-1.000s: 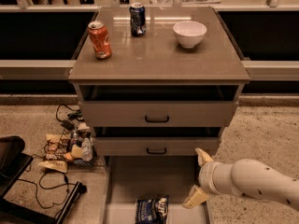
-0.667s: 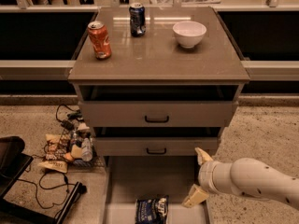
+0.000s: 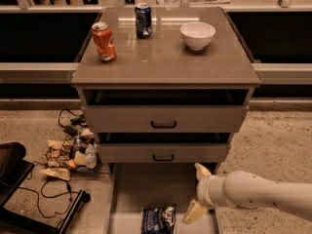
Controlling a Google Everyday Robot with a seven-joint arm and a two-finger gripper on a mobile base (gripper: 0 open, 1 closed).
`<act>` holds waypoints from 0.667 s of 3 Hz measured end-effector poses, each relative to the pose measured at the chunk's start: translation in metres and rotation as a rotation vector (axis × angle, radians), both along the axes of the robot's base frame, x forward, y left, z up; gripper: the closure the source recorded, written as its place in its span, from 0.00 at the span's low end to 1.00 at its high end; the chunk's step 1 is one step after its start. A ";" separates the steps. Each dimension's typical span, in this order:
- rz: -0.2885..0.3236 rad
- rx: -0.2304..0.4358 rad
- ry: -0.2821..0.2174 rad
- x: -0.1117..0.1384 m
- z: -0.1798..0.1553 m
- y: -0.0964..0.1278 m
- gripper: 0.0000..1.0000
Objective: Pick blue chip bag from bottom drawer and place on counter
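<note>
The blue chip bag (image 3: 158, 220) lies in the open bottom drawer (image 3: 146, 189), near its front end at the lower edge of the view. My gripper (image 3: 197, 191) reaches in from the right, over the drawer's right side, just right of the bag and not touching it. Its two pale fingers are spread apart, one up near the middle drawer and one (image 3: 193, 212) low beside the bag, and it holds nothing. The counter (image 3: 165, 57) is the glossy grey-brown top of the cabinet above.
On the counter stand an orange soda can (image 3: 104, 42), a dark blue soda can (image 3: 143, 20) and a white bowl (image 3: 197, 35). Two upper drawers with black handles (image 3: 164, 125) jut out above the bottom drawer. Snack wrappers, a bottle and cables (image 3: 68, 152) lie on the floor at left.
</note>
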State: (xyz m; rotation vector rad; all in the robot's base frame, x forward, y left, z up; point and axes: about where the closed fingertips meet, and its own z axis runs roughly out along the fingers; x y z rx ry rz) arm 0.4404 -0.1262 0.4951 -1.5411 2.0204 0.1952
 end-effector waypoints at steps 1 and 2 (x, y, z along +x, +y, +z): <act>-0.032 -0.045 0.140 -0.012 -0.116 0.018 0.00; -0.013 -0.048 0.216 -0.007 -0.183 0.050 0.00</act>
